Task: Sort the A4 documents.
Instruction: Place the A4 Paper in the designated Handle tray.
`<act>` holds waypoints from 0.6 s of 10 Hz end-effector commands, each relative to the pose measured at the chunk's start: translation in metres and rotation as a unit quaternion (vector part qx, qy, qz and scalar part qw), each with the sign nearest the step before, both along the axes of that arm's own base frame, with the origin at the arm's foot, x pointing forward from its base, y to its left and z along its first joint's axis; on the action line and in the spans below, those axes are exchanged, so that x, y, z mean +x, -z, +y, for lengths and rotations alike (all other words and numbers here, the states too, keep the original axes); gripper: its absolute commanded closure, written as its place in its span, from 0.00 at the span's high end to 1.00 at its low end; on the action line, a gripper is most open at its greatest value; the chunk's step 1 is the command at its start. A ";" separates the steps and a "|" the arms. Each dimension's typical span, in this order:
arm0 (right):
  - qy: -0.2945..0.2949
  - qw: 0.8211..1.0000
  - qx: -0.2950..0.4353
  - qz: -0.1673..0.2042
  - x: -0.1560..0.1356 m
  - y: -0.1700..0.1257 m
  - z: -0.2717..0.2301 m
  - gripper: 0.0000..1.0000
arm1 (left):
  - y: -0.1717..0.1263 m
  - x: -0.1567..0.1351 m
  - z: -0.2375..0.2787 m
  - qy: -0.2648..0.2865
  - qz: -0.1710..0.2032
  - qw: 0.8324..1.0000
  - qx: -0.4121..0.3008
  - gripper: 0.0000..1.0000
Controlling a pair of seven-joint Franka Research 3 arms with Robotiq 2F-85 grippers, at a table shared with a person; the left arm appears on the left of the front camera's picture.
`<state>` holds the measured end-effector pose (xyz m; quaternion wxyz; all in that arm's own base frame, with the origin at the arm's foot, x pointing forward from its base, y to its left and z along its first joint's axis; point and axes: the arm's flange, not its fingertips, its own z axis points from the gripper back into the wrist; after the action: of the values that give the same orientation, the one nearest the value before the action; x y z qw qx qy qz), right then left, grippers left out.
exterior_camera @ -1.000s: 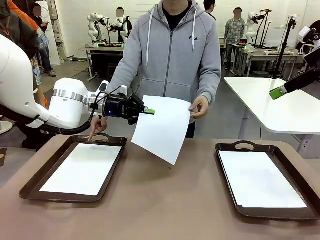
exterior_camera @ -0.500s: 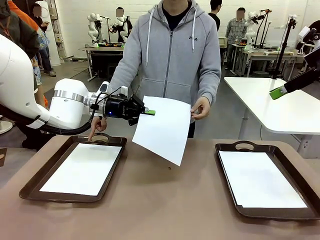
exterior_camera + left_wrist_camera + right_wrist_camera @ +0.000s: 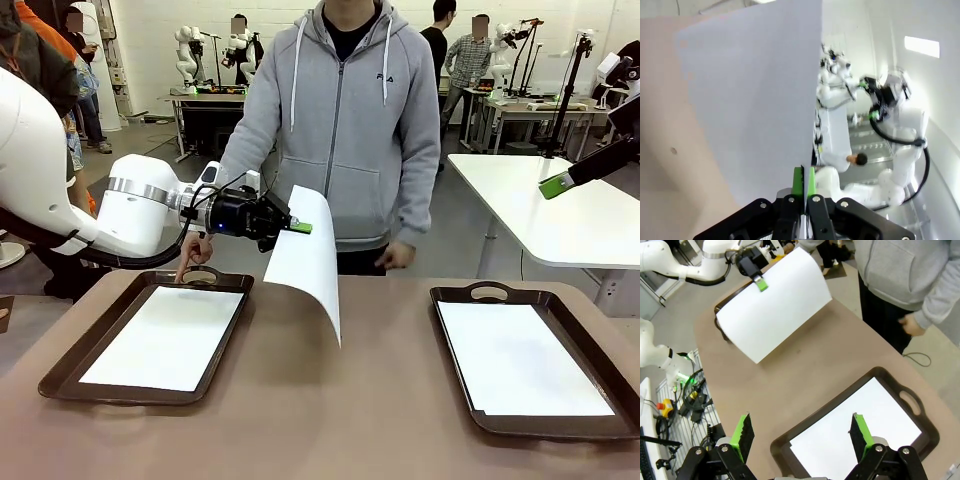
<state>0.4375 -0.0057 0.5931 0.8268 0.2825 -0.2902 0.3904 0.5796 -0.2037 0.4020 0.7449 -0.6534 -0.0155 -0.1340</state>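
Observation:
My left gripper (image 3: 300, 226) is shut on the left edge of a white A4 document (image 3: 308, 262), which droops and curls above the table's middle; the same sheet (image 3: 760, 105) rises from the closed green pads (image 3: 799, 182) of that gripper (image 3: 804, 186). Another A4 document (image 3: 168, 336) lies in the left brown tray (image 3: 62, 372), a third (image 3: 520, 358) in the right brown tray (image 3: 455, 296). My right gripper (image 3: 802, 437) hangs open high over the right tray (image 3: 840, 405), its sheet (image 3: 860, 430) below, the held sheet (image 3: 772, 305) farther off. The person's hand (image 3: 398, 257) has let go.
The person in a grey hoodie (image 3: 335, 120) stands at the table's far edge; their other hand (image 3: 194, 253) points a finger at the left tray's handle. Bare brown tabletop (image 3: 330, 400) lies between the trays. A white table (image 3: 560, 210) stands at the right behind.
The person's hand released the sheet's right edge and dropped to their side. The sheet, now held only by my left gripper, has swung down and curled. Both arms stayed put.

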 end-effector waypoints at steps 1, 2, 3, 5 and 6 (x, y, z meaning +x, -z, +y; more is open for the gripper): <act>-0.005 1.000 0.006 -0.003 -0.001 0.000 0.000 1.00 | -0.009 -0.008 0.014 0.056 -0.047 0.997 0.023 0.01; -0.005 1.000 0.006 -0.003 -0.001 0.000 0.000 1.00 | -0.006 -0.012 0.029 0.054 -0.036 0.996 0.059 0.01; -0.005 1.000 0.006 -0.003 -0.001 0.000 0.000 1.00 | -0.004 -0.017 0.047 0.093 -0.020 0.993 0.071 0.01; -0.005 1.000 0.006 -0.003 -0.001 0.000 0.000 1.00 | 0.005 -0.032 0.097 0.065 0.018 0.994 0.084 0.01; -0.005 1.000 0.006 -0.003 -0.001 0.000 0.000 1.00 | 0.008 -0.039 0.115 0.040 0.031 0.994 0.095 0.01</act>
<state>0.4374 -0.0063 0.5930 0.8271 0.2823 -0.2902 0.3898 0.5536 -0.0979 0.3888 0.7875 -0.5901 0.0465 -0.1718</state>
